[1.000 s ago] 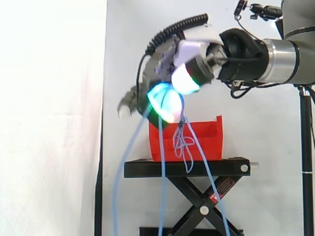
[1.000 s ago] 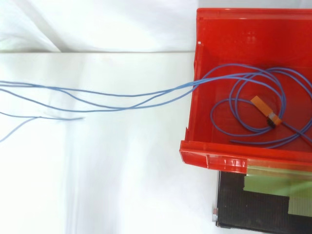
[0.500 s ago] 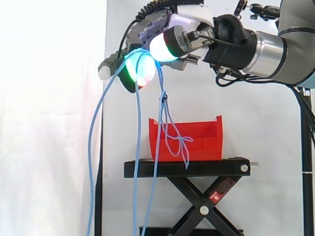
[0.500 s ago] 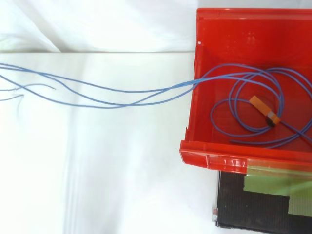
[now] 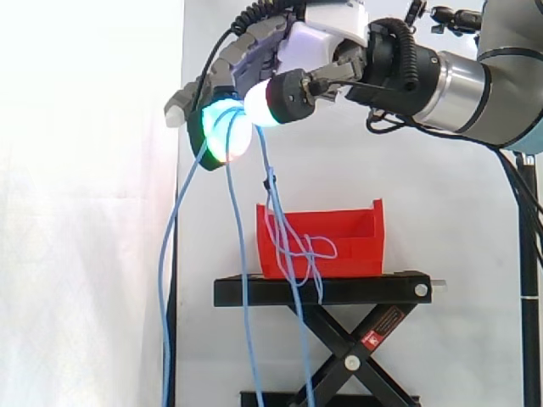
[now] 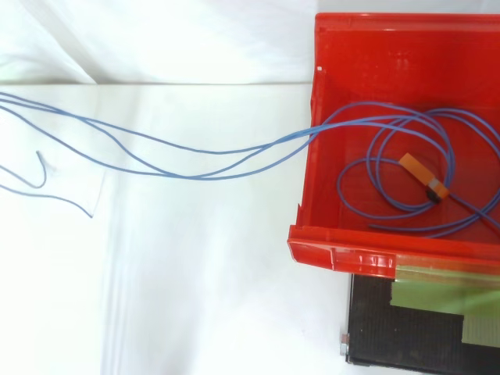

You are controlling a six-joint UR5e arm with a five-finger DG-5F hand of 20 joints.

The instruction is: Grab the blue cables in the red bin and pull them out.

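Where the arm [image 5: 475,80] enters from the upper right of the side view, it stands steep. Its silver and grey wrist section leads to the hand [image 5: 318,42] in the upper middle of the frame, well above the red bin [image 5: 348,242].

Hand pose: fingers curled forward and down to the left, thumb folded in beneath them. The fingertips [image 5: 222,136] are thick rounded pads, the leftmost glowing cyan-green and the one beside it white.

Hand state: clenched on the blue cables [image 5: 246,297], which pass between the glowing pads and drape off either side of the grip.

Cables, side view: thin, smooth, flexible strands. Two hang in long loose curves toward the bottom left of the frame. Others drop from the grip to a small knot [image 5: 270,180], then run down across the bin's face, where they form a loose loop. One strand carries on past the stand [image 5: 339,339] to the bottom edge.

Cables, top view: part of the bundle lies inside the bin at the right of the frame, coiled in round loops on its floor. A small orange rectangular tag [image 6: 422,176] sits on one strand. Several strands leave over the bin's left wall and cross to the left edge in shallow waves. Two loose thin ends show at the left of the frame.

Bin: glossy red plastic, rectangular, open-topped, with a thick rounded lip on one wall.

Stand: black, a flat platform on scissor legs.

Curtain [image 5: 85,212]: white, hanging smooth behind the work.
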